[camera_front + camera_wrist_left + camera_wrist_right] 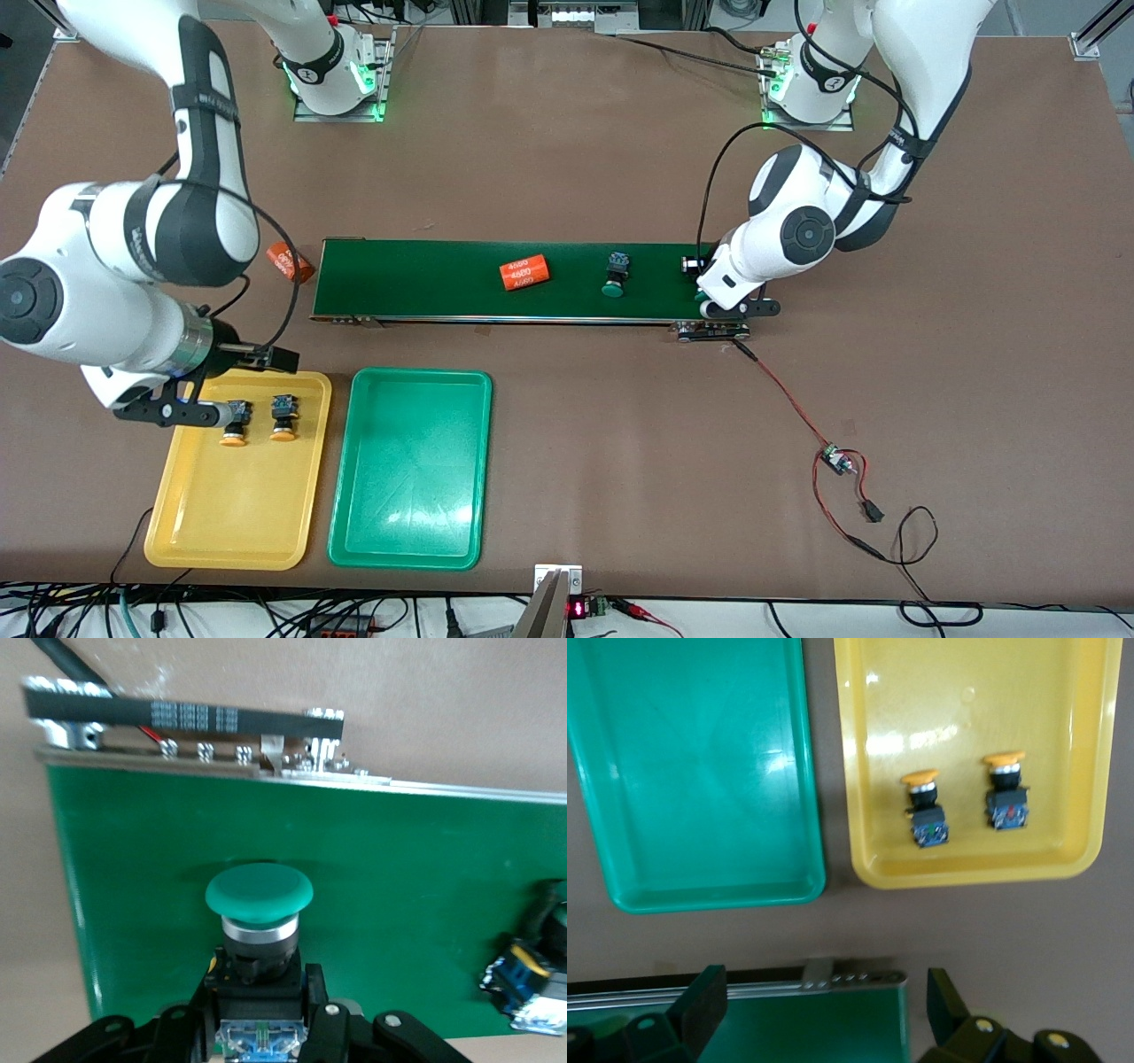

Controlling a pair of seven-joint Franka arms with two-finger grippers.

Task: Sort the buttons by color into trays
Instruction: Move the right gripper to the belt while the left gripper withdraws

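Observation:
My left gripper is shut on the black-and-blue body of a green-capped button, at the end of the belt toward the left arm. A second green button lies on the belt; it shows partly in the left wrist view. Two yellow-orange buttons lie in the yellow tray; they also show in the right wrist view. The green tray holds nothing. My right gripper is wide open and empty, up over the belt's end by the yellow tray.
The long dark-green conveyor belt crosses the table's middle. One orange cylinder lies on it, another lies on the table off its end toward the right arm. Red and black wires with a small board lie on the table toward the left arm's end.

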